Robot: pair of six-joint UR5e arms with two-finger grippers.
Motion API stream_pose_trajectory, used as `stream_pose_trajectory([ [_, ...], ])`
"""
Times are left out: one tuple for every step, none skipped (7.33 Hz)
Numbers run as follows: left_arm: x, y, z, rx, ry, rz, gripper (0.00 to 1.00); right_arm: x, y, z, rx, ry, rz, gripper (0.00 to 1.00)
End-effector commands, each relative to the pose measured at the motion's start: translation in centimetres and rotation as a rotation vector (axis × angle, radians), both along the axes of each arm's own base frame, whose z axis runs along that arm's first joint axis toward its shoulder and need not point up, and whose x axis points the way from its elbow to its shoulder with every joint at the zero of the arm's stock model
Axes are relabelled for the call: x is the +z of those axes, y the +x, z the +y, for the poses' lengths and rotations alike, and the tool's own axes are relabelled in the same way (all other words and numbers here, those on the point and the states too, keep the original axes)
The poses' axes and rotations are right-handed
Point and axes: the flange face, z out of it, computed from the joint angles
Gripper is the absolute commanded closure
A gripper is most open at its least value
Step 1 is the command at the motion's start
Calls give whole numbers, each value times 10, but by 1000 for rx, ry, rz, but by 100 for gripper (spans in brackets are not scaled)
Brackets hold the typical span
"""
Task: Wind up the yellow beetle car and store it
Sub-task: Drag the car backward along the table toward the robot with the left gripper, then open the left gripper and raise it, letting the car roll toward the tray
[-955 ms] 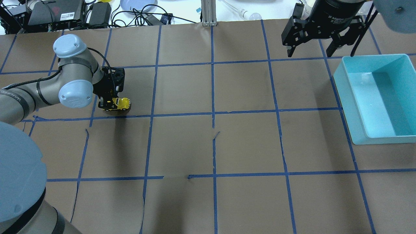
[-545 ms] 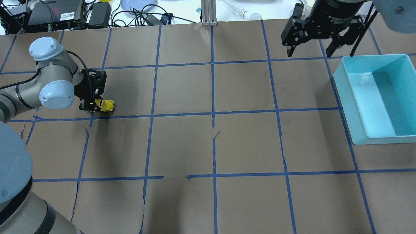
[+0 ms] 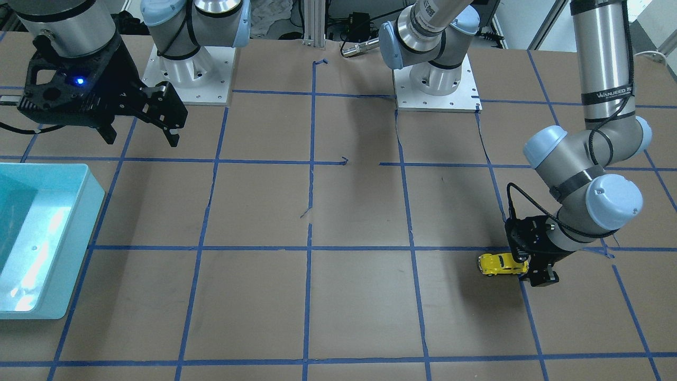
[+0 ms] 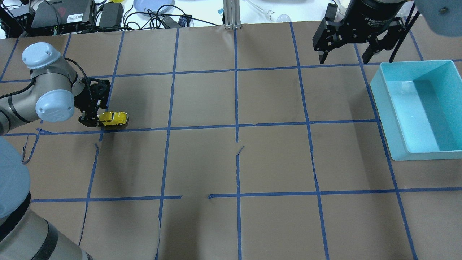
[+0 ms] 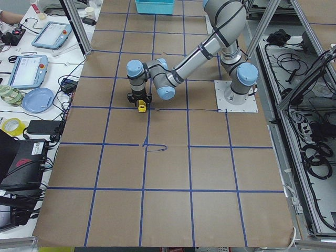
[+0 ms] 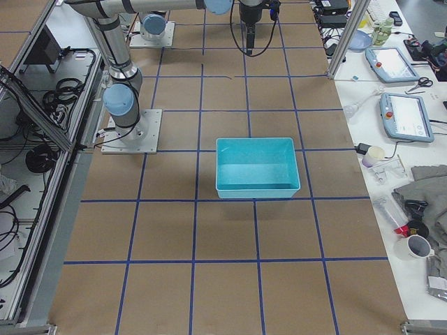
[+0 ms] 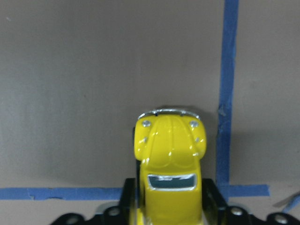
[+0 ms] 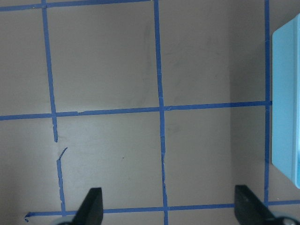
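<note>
The yellow beetle car (image 4: 114, 118) stands on the brown table at the far left, just above a blue tape line. It also shows in the front view (image 3: 500, 263) and in the left wrist view (image 7: 169, 154). My left gripper (image 4: 95, 120) is low at the table, and its fingers (image 7: 130, 197) are opening on both sides of the car's rear part. The hood points away from the wrist. My right gripper (image 4: 343, 59) hangs open and empty above the table's far right. It also shows in the front view (image 3: 143, 140) beside the teal bin (image 4: 382, 115).
The teal bin (image 3: 79, 254) is empty and sits on the right part of the table; its corner shows in the right wrist view (image 8: 286, 93). Cables and boxes (image 4: 61, 14) lie beyond the far edge. Blue tape lines and torn paper seams cross the table.
My left arm has dragged the car leftward along the table. In the last half second the gripper moved on left, and more of the car shows ahead of the fingers. The right arm is still.
</note>
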Motion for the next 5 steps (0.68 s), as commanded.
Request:
stream_pose_trajectory([
  [6, -1, -1, 0, -10, -2, 15, 0, 0, 0, 1, 0, 0, 0],
  [11, -11, -4, -8, -22, 4, 15, 1, 0, 1, 1, -2, 0, 0],
  [17, -21, -6, -8, -41, 29, 15, 1, 0, 1, 1, -2, -1, 0],
  [32, -40, -7, 20, -58, 24, 15, 1, 0, 1, -1, -2, 0, 0],
  [49, -71, -5, 43, -76, 21, 16, 1, 0, 1, -1, -2, 0, 0],
])
